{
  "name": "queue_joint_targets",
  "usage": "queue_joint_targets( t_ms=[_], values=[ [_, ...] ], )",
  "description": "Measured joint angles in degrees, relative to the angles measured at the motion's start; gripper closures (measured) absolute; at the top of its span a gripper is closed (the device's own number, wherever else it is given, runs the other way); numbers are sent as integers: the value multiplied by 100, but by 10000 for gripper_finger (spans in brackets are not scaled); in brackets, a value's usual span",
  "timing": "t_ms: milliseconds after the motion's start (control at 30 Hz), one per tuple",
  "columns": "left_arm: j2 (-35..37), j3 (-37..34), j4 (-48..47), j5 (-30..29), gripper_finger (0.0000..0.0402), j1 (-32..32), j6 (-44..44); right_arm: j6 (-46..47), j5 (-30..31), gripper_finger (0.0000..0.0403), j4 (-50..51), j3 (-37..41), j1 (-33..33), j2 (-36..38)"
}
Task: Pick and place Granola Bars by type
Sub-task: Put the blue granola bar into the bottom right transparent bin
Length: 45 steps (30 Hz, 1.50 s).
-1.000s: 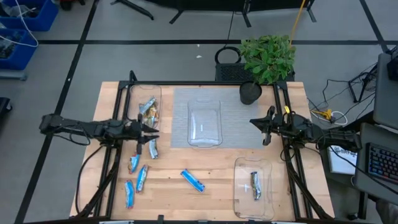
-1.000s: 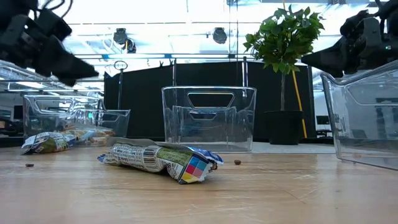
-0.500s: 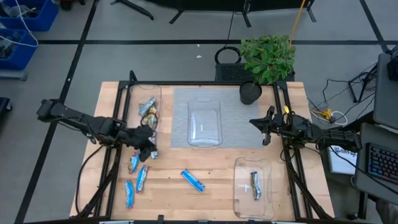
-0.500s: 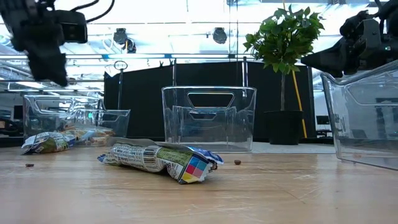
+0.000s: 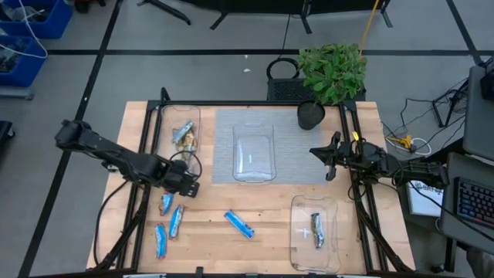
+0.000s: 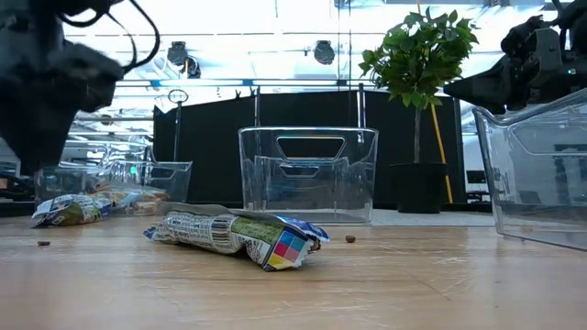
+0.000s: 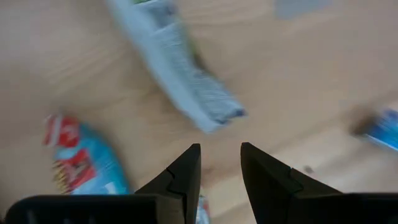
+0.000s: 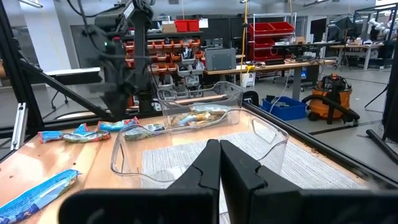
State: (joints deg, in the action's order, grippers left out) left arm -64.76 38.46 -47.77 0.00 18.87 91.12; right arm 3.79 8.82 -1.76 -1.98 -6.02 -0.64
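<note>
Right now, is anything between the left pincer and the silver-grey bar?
Nothing visible. The left pincer is open just short of the silver-grey bar, with only bare table between them; a blue bar lies aside.

My table (image 5: 270, 224) is evenly lit from above, with soft shadows. Ceiling lamps (image 6: 275, 18) glare in the low view. My left wrist view is motion-blurred; a bar (image 7: 177, 68) smears.
</note>
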Motion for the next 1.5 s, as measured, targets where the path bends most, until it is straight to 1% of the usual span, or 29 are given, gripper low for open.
queue_joint_targets(
  t_ms=[133, 400, 567, 900, 1067, 1200, 1300, 1400, 1500],
  values=[
    [-277, 0, -278, -86, 282, -8, 575, 0, 0, 400, -4, 0, 0, 0],
    [-451, -4, -216, -635, 282, -9, 732, -2, 0, 401, -10, 0, 0, 0],
    [-632, -4, -189, -795, 282, -9, 738, -15, 0, 401, -13, 0, 0, 0],
    [-1160, -4, -38, -819, 282, -9, 731, -20, -2, 401, -17, 0, 0, 0],
    [-1360, -4, 395, -819, 282, -10, 645, -11, -4, 399, -17, 0, 2, 0],
    [-1502, -4, 760, -799, 282, -10, 387, -4, -7, 400, -17, 0, 2, 0],
    [-1574, -4, 918, -681, 282, -9, 277, -2, -9, 401, -17, 0, 0, 0],
    [-1575, -4, 984, -486, 295, -9, 137, 0, -9, 399, -17, 0, 0, 0],
    [-1575, 14, 1055, -450, 340, 14, -12, 0, -9, 399, -17, 0, 0, -2]
  ],
)
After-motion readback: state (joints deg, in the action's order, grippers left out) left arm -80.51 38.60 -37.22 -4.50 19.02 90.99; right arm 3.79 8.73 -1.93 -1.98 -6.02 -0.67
